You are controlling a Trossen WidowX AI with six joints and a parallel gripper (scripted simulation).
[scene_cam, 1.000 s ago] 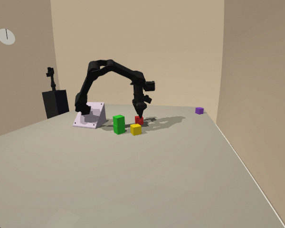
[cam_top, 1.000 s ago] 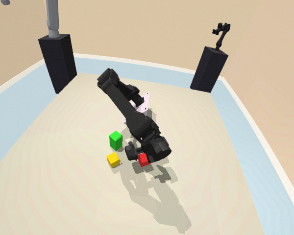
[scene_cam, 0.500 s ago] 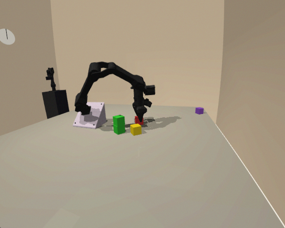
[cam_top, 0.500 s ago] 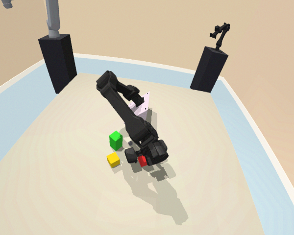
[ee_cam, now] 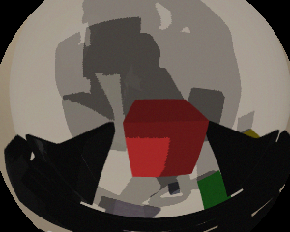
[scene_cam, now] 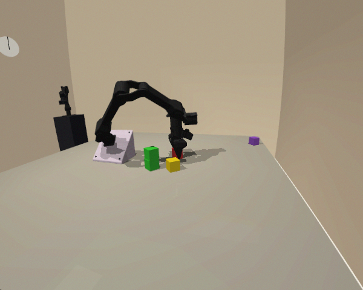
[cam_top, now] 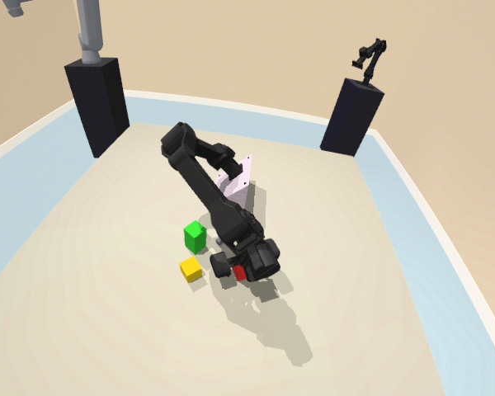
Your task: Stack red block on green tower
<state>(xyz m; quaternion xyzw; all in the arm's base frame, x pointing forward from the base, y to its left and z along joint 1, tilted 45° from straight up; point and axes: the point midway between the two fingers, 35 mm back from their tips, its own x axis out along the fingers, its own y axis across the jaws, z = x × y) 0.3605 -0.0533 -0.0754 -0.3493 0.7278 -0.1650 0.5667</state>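
The red block [cam_top: 239,273] [scene_cam: 175,153] [ee_cam: 161,145] sits on the table. My gripper [cam_top: 240,275] [scene_cam: 178,156] [ee_cam: 161,126] is open and low, pointing down, with one finger on either side of the red block; it holds nothing. In the wrist view the block lies between the fingertips, its right edge close to the right one. The green tower [cam_top: 195,238] [scene_cam: 151,158] [ee_cam: 214,190], two blocks high, stands upright beside the gripper, with nothing on top. The fingers and arm partly hide the red block in the top and exterior views.
A yellow block [cam_top: 190,269] [scene_cam: 173,164] [ee_cam: 251,133] lies near the tower and the gripper's outer finger. A pale sloped wedge [cam_top: 238,198] [scene_cam: 129,150] stands by the arm's base. A small dark thing [cam_top: 219,241] [ee_cam: 173,188] lies near the tower. A purple block [scene_cam: 253,141] is far off.
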